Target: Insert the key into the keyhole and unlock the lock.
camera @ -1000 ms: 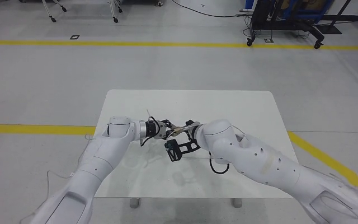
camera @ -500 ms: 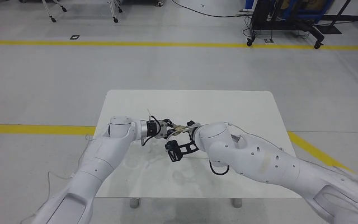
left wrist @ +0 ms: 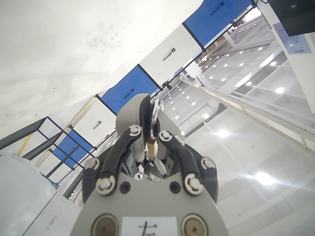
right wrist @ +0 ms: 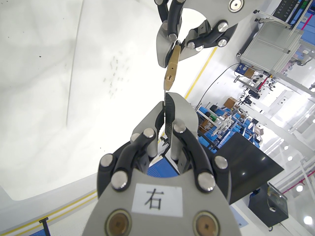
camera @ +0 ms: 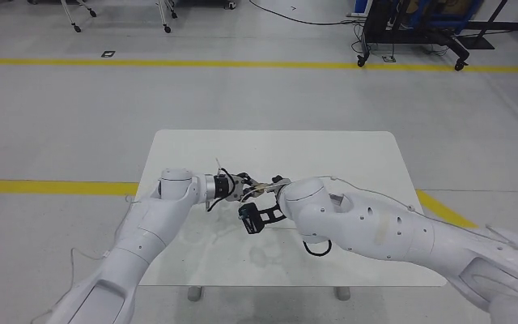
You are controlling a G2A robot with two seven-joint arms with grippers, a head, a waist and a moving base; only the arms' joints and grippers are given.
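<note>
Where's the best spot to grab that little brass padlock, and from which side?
I'd pinch the padlock across its two broad faces, coming from a narrow side edge, as the left tool does. Flat faces suit a pinch, and the narrow face with the keyhole is bare for the key in the right tool.

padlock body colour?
Brass-gold padlock body; it shows best in the right wrist view.

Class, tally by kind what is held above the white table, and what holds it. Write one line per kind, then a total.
brass padlock: 1
key: 1
grippers: 2, the left gripper and the right gripper
Total: 4
</note>
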